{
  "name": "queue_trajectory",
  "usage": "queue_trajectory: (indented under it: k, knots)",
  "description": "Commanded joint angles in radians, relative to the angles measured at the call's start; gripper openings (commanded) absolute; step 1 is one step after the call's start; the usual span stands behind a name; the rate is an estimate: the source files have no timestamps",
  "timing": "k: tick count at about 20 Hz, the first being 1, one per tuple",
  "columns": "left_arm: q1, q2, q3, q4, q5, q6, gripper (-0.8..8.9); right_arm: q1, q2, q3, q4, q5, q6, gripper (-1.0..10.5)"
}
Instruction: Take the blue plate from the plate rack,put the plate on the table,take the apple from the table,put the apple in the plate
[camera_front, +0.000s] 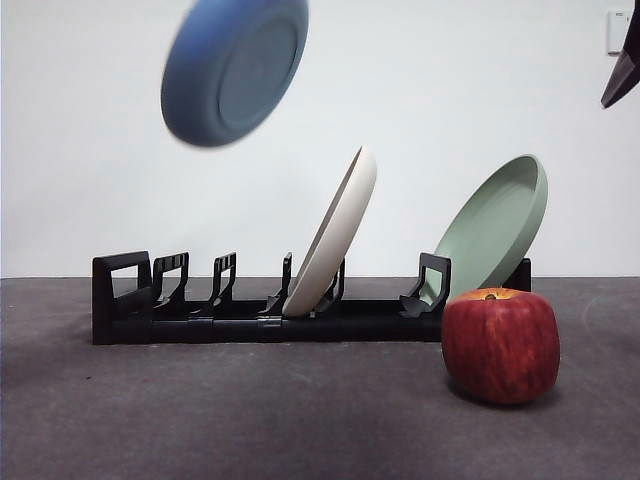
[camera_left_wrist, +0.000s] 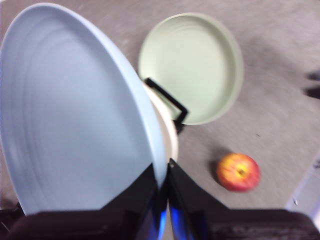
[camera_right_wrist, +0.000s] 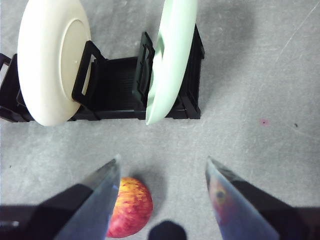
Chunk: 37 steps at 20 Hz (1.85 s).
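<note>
Gripping round matte blue plate (camera_left_wrist: 70, 120): left end effector (camera_left_wrist: 164, 192).

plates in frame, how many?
3. The blue plate is in the air above the plate rack, clamped by the left tool. The cream plate and the green plate lean in the rack. None looks hidden.
</note>
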Motion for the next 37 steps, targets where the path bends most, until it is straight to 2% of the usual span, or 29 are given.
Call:
queue_trajectory:
  k: [1,4,7,12,15,17,21,25,28,31,35,37]
  knots:
    - [-0.053,-0.070,0.003,-0.073,-0.075,0.054,-0.08,0.002,0.000,0.003,0.003,0.003,-0.009,2.8]
    - [-0.149,-0.144,0.002,-0.200,-0.213,0.059,-0.08,0.001,0.000,0.003,0.003,0.004,-0.009,2.8]
    - [-0.286,-0.195,-0.031,-0.246,-0.245,0.025,-0.08,0.001,0.000,0.003,0.003,0.004,-0.009,2.8]
    - [-0.539,-0.220,-0.213,-0.239,-0.529,-0.127,-0.08,0.001,0.000,0.003,0.003,0.003,-0.009,2.8]
    - [-0.626,-0.220,-0.389,-0.183,-0.622,-0.225,-0.08,0.001,0.000,0.003,0.003,0.003,-0.008,2.8]
    - [-0.657,-0.220,-0.515,-0.093,-0.628,-0.262,-0.08,0.001,0.000,0.003,0.003,0.003,-0.008,2.8]
    - [-0.668,-0.209,-0.735,0.124,-0.620,-0.279,-0.09,0.001,0.000,0.003,0.002,0.003,-0.008,2.8]
    - [-0.650,-0.170,-0.869,0.315,-0.610,-0.216,-0.09,0.001,0.000,0.003,0.002,0.003,-0.008,2.8]
    - [-0.644,-0.098,-0.883,0.391,-0.612,-0.128,-0.09,0.001,0.000,0.003,0.002,0.003,-0.008,2.8]
    - [-0.620,0.009,-0.883,0.445,-0.570,-0.046,-0.09,0.002,0.000,0.003,0.002,0.003,-0.008,2.8]
    - [-0.588,0.122,-0.883,0.470,-0.555,-0.038,-0.08,0.002,0.000,0.003,-0.005,0.003,-0.008,2.8]
    - [-0.584,0.135,-0.883,0.468,-0.495,-0.039,0.06,0.002,0.000,0.003,-0.006,0.002,-0.008,2.8]
